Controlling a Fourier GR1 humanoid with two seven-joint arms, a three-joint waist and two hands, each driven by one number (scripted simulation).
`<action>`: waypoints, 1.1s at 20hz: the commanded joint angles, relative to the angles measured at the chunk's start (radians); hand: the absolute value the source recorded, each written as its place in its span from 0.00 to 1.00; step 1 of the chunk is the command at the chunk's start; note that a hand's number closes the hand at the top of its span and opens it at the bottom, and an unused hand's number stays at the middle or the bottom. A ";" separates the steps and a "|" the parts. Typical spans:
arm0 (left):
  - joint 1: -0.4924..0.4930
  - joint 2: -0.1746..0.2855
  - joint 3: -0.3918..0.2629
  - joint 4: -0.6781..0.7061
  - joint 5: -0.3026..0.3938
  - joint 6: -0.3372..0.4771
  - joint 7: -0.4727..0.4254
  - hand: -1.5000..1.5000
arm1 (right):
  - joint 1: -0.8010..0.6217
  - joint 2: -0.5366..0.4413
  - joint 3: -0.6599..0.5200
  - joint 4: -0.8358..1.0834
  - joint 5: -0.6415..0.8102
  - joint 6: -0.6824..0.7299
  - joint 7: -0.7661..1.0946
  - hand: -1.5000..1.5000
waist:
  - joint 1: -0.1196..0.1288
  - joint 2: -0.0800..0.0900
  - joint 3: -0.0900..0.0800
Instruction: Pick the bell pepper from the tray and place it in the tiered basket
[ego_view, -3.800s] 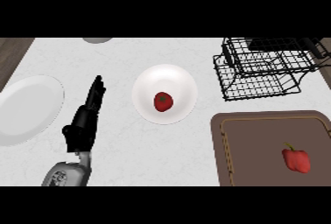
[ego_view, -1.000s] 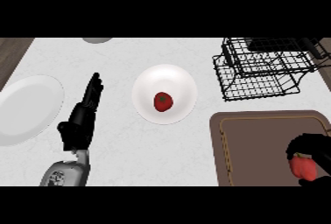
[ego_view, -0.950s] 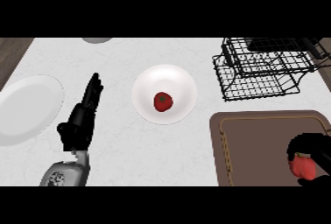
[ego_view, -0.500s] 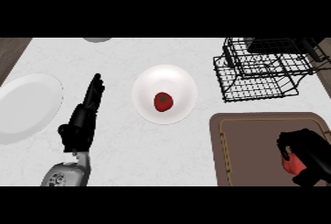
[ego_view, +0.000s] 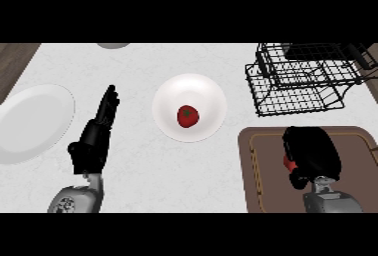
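Closest to me, the right hand (ego_view: 311, 152) sits over the brown tray (ego_view: 262, 181), its fingers curled down round the red bell pepper (ego_view: 287, 161); only a red sliver shows at the hand's left edge, above the tray's middle. Whether the pepper is clear of the tray I cannot tell. Well left of the tray the left hand (ego_view: 96, 131) lies on the white counter (ego_view: 148, 175), fingers straight, holding nothing. Just beyond the tray's left corner stands a white plate (ego_view: 207, 90) with a small red fruit (ego_view: 187, 116) on it; another white plate (ego_view: 33, 122) lies far left. Right behind the tray stands the black wire tiered basket (ego_view: 303, 97)
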 joint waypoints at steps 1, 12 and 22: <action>-0.019 -0.009 0.004 0.011 0.007 0.001 0.011 0.50 | -0.054 0.063 0.112 -0.156 0.005 0.126 0.238 1.00 | -0.012 -0.001 0.007; -0.022 -0.003 0.021 0.032 0.010 -0.001 -0.009 0.50 | -0.455 0.066 -0.044 -0.531 -0.112 0.645 0.395 1.00 | -0.014 -0.001 0.008; -0.053 -0.011 0.019 0.042 -0.002 0.007 0.014 0.50 | -0.851 0.066 -0.394 -0.298 -0.432 0.606 0.566 1.00 | 0.001 0.002 0.008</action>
